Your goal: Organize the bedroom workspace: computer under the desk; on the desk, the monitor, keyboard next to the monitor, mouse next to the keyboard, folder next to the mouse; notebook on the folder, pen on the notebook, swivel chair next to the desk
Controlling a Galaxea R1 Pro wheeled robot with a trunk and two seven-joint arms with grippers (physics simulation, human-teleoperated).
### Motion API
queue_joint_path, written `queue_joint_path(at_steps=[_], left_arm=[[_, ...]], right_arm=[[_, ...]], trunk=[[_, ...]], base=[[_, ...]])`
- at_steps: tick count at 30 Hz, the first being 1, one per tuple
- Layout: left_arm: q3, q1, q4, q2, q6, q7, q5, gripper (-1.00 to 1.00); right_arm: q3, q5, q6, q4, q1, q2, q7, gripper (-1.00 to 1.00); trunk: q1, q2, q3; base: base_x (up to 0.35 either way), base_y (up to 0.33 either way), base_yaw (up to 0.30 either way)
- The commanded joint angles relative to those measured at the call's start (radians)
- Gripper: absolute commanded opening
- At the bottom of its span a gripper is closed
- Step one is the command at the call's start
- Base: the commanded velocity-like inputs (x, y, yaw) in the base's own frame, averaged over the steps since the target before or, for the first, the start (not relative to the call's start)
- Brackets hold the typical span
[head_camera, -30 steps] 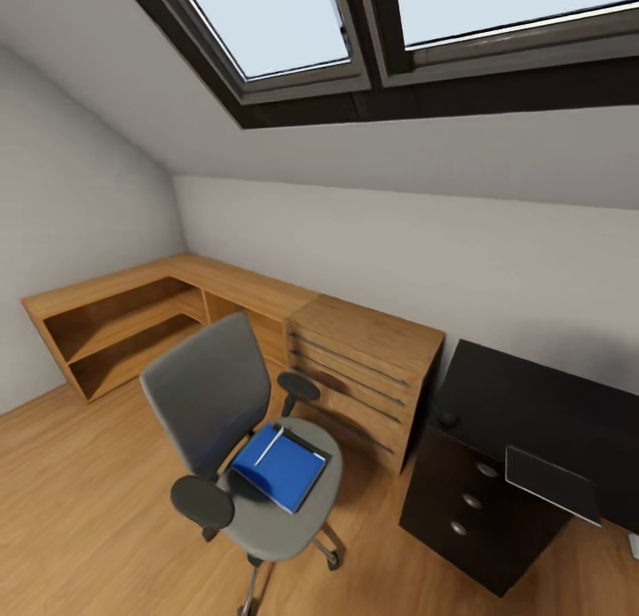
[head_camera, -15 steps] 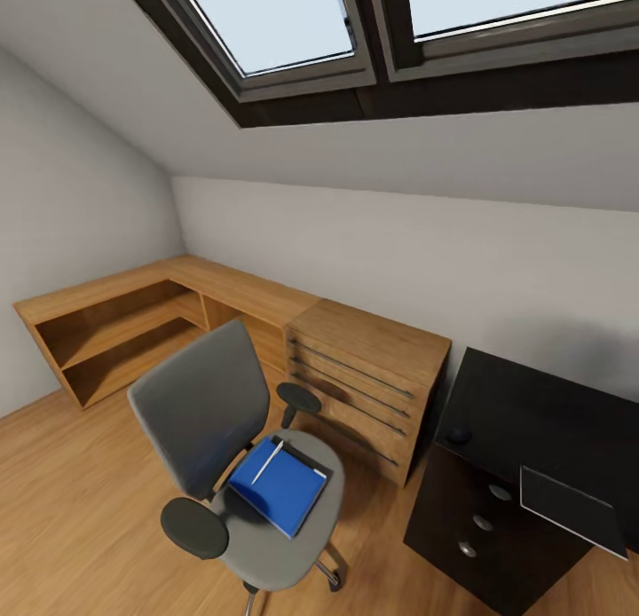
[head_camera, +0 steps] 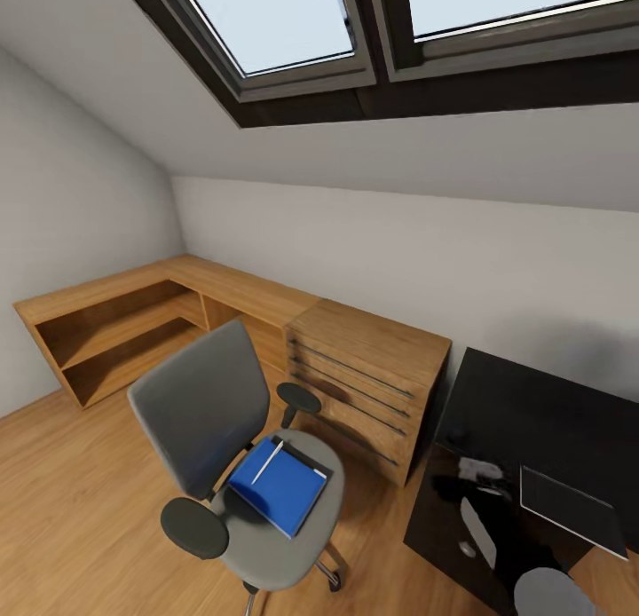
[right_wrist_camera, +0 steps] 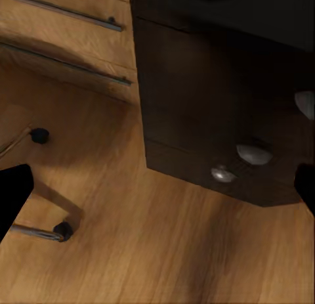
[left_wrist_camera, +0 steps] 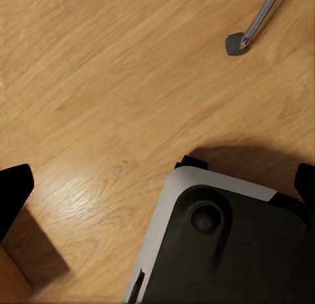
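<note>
- On the left stands the low wooden shelving (head_camera: 115, 323), with nothing of the task on it; you can pass it by.
- The swivel chair (head_camera: 232, 438) stands on the wooden floor (head_camera: 62, 501), apart from the desk. The folder (head_camera: 282, 485) lies flat on its seat, a dark notebook (head_camera: 312, 462) peeps out at the folder's far edge, and the pen (head_camera: 269, 447) lies across the folder's far corner.
- Your step, as I judge it, is to close in on the chair. Bring the base nearer and square to the seat before reaching, since the armrests (head_camera: 193, 527) flank the folder, and come in from above.
- Take the pen and notebook with care; the pen may roll off if you tilt the folder.
- The wooden drawer chest (head_camera: 368, 376) stands between the chair and the desk (head_camera: 532, 412).
- At the lower right the right gripper (head_camera: 484, 474) rises in front of the black drawer unit (right_wrist_camera: 216, 120), well apart from the folder. It holds nothing that I can see, but how wide it stands I cannot tell.
- The left wrist view shows floor and the robot's own base (left_wrist_camera: 230, 245); I cannot tell that pincer's opening either.
- A grey slab (head_camera: 572, 509) rests on the desk's near edge.
</note>
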Motion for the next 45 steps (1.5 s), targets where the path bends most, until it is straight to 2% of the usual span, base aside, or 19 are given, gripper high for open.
queue_joint_path(at_steps=[1,2,3,5,7,9,10,12,17,22,25,32,39,45], left_arm=[[0.008,0.011,0.001,0.006,-0.004,-0.007,-0.003,1.00],[0.008,0.018,0.001,0.009,-0.005,-0.007,-0.004,1.00],[0.007,0.034,0.001,0.018,-0.008,-0.008,-0.005,1.00],[0.007,0.051,0.001,0.028,-0.013,-0.009,-0.005,1.00],[0.007,0.082,0.001,0.050,-0.028,-0.011,-0.006,1.00],[0.007,0.096,0.001,0.062,-0.036,-0.011,-0.006,1.00],[0.007,0.103,0.001,0.069,-0.040,-0.010,-0.006,1.00],[0.007,0.107,0.001,0.074,-0.041,-0.007,-0.007,1.00],[0.007,0.110,0.001,0.076,-0.041,-0.003,-0.007,1.00],[0.007,0.111,0.001,0.081,-0.039,-0.001,-0.007,1.00],[0.007,0.113,0.001,0.095,-0.038,-0.001,-0.007,1.00],[0.007,0.113,0.001,0.104,-0.038,-0.001,-0.007,1.00],[0.007,0.113,0.001,0.106,-0.038,0.000,-0.006,1.00],[0.007,0.113,0.001,0.108,-0.039,0.000,-0.005,1.00]], right_arm=[[0.001,-0.011,0.025,0.033,-0.063,-0.012,-0.012,1.00],[0.000,-0.012,0.032,0.054,-0.095,-0.017,-0.014,1.00],[0.000,-0.013,0.041,0.099,-0.158,-0.024,-0.018,1.00],[0.000,-0.014,0.048,0.139,-0.219,-0.029,-0.021,1.00],[-0.001,-0.015,0.056,0.178,-0.307,-0.035,-0.035,1.00],[-0.004,-0.016,0.058,0.186,-0.340,-0.038,-0.065,1.00],[-0.006,-0.017,0.058,0.189,-0.356,-0.038,-0.110,1.00],[-0.008,-0.018,0.058,0.191,-0.366,-0.038,-0.149,1.00],[-0.009,-0.021,0.063,0.193,-0.372,-0.041,-0.172,1.00],[-0.009,-0.024,0.070,0.198,-0.373,-0.057,-0.171,1.00],[-0.010,-0.024,0.091,0.202,-0.373,-0.064,-0.171,1.00],[-0.014,-0.033,0.110,0.256,-0.373,-0.082,-0.171,1.00],[-0.021,-0.041,0.108,0.261,-0.373,-0.084,-0.168,1.00],[-0.036,-0.071,0.108,0.260,-0.373,-0.087,-0.164,1.00]], trunk=[[0.000,-0.002,-0.002],[0.000,-0.002,-0.002],[0.000,-0.002,-0.002],[0.000,-0.002,-0.002],[0.000,-0.002,-0.002],[0.000,-0.002,-0.002],[0.000,-0.002,-0.002],[0.000,-0.002,-0.002],[0.000,-0.002,-0.002],[0.000,-0.002,-0.002],[0.000,-0.002,-0.002],[0.000,-0.002,-0.002],[0.000,-0.002,-0.002],[0.000,-0.002,-0.002]], base=[[0.000,0.000,0.000],[0.000,0.000,0.000],[0.000,0.000,0.000],[0.000,0.000,0.000],[0.000,0.000,0.000],[0.000,0.000,0.000],[0.000,0.000,0.000],[0.062,0.000,0.000],[0.210,0.000,0.000],[0.249,0.000,0.000],[0.081,0.000,0.000],[0.042,0.000,0.000],[0.213,0.000,0.000],[0.037,0.000,0.000]])
